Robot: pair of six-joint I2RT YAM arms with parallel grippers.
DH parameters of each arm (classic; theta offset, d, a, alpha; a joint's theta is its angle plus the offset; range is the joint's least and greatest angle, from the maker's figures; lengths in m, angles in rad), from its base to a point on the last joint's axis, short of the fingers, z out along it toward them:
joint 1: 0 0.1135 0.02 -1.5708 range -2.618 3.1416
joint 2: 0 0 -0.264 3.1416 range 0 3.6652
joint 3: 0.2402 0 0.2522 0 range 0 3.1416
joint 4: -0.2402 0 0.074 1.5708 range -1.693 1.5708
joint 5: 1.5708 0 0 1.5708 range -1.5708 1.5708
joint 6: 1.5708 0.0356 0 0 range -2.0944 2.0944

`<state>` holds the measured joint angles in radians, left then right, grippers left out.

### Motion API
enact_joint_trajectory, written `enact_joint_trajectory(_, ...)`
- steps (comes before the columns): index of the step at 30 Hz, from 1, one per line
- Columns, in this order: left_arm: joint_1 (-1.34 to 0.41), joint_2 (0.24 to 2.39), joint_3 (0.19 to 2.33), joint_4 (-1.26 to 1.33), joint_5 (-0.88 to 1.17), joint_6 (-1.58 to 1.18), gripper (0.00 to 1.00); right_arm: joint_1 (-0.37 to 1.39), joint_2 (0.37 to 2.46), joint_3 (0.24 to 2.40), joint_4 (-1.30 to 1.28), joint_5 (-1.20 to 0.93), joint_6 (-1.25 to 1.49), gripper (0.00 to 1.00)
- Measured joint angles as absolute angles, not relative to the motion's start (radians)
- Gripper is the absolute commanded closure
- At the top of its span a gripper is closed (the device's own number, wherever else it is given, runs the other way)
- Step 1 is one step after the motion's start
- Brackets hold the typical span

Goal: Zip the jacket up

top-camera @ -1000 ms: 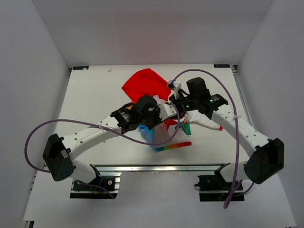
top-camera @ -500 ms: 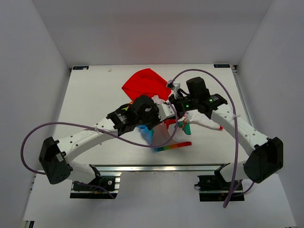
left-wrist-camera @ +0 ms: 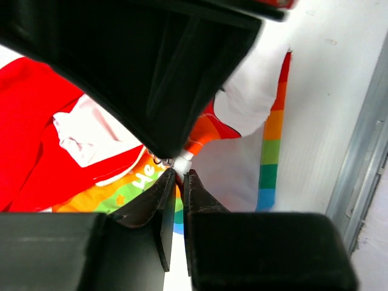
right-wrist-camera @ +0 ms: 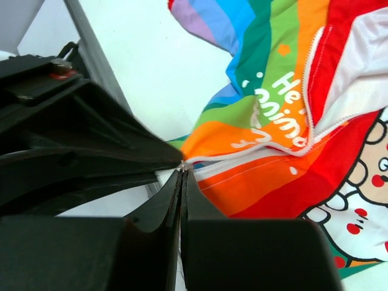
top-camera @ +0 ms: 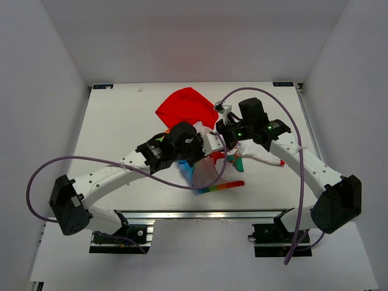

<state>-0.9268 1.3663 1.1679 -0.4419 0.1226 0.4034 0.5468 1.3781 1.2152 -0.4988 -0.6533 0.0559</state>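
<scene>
The jacket [top-camera: 203, 173] lies crumpled mid-table, with its red hood [top-camera: 183, 107] at the back and its rainbow hem [top-camera: 221, 187] at the front. Both grippers meet above its open front. My left gripper [top-camera: 209, 145] [left-wrist-camera: 180, 173] has its jaws almost together, pinching a white zipper end [left-wrist-camera: 182, 162] at the tips. My right gripper [top-camera: 223, 128] [right-wrist-camera: 183, 171] is shut on a small metal zipper pull [right-wrist-camera: 183, 163], right against the left fingers. The rainbow panel with white lettering [right-wrist-camera: 273, 115] and the white zipper teeth [right-wrist-camera: 309, 79] spread to the right of it.
An aluminium rail [top-camera: 200, 213] runs along the table's near edge, a little in front of the hem [left-wrist-camera: 271, 139]. Purple cables [top-camera: 267, 97] loop over both arms. White walls enclose the table on three sides.
The left gripper's jaws have narrowed onto the white zipper end. The left arm's rear links swung slightly left. The right gripper has stayed shut in place.
</scene>
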Motion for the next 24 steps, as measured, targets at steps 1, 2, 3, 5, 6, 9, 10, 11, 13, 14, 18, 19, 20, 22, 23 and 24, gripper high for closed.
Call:
enact_joint_trajectory(1, -0.927, 1.359, 1.166, -0.444, 0.128, 0.403, 1.0, 0.546, 1.378, 1.216, -0.498, -0.643, 0.058, 1.0)
enact_joint_trajectory(2, -0.926, 1.353, 1.166, -0.446, 0.134, 0.403, 1.0, 0.546, 1.38, 1.216, -0.498, -0.632, 0.058, 1.0)
enact_joint_trajectory(3, -0.926, 1.345, 1.166, -0.445, 0.142, 0.403, 1.0, 0.546, 1.383, 1.216, -0.498, -0.615, 0.059, 1.0)
enact_joint_trajectory(5, -0.925, 1.331, 1.164, -0.439, 0.15, 0.401, 1.0, 0.546, 1.391, 1.216, -0.498, -0.598, 0.058, 1.0)
enact_joint_trajectory(6, -0.925, 1.322, 1.159, -0.432, 0.155, 0.4, 1.0, 0.548, 1.397, 1.218, -0.498, -0.587, 0.058, 1.0)
enact_joint_trajectory(9, -0.927, 1.282, 1.138, -0.418, 0.183, 0.387, 1.0, 0.546, 1.424, 1.224, -0.485, -0.527, 0.047, 1.0)
enact_joint_trajectory(10, -0.929, 1.268, 1.133, -0.417, 0.195, 0.381, 1.0, 0.544, 1.436, 1.224, -0.477, -0.502, 0.045, 1.0)
enact_joint_trajectory(11, -0.931, 1.253, 1.129, -0.416, 0.204, 0.376, 1.0, 0.543, 1.451, 1.224, -0.468, -0.477, 0.043, 1.0)
enact_joint_trajectory(13, -0.933, 1.229, 1.121, -0.41, 0.217, 0.366, 1.0, 0.543, 1.479, 1.224, -0.453, -0.435, 0.04, 1.0)
enact_joint_trajectory(14, -0.933, 1.219, 1.119, -0.407, 0.221, 0.361, 1.0, 0.542, 1.49, 1.224, -0.447, -0.424, 0.037, 1.0)
enact_joint_trajectory(18, -0.933, 1.207, 1.099, -0.384, 0.211, 0.337, 0.85, 0.542, 1.479, 1.215, -0.416, -0.438, 0.027, 1.0)
enact_joint_trajectory(19, -0.933, 1.209, 1.092, -0.38, 0.196, 0.332, 0.56, 0.542, 1.466, 1.213, -0.414, -0.447, 0.025, 1.0)
enact_joint_trajectory(20, -0.933, 1.215, 1.089, -0.382, 0.186, 0.335, 0.48, 0.542, 1.452, 1.211, -0.413, -0.457, 0.023, 1.0)
enact_joint_trajectory(22, -0.933, 1.235, 1.089, -0.381, 0.159, 0.325, 0.19, 0.542, 1.418, 1.205, -0.408, -0.48, 0.022, 1.0)
enact_joint_trajectory(23, -0.933, 1.248, 1.089, -0.382, 0.146, 0.322, 0.14, 0.542, 1.4, 1.2, -0.406, -0.493, 0.021, 1.0)
enact_joint_trajectory(24, -0.933, 1.261, 1.091, -0.386, 0.136, 0.318, 0.13, 0.542, 1.385, 1.196, -0.405, -0.508, 0.021, 1.0)
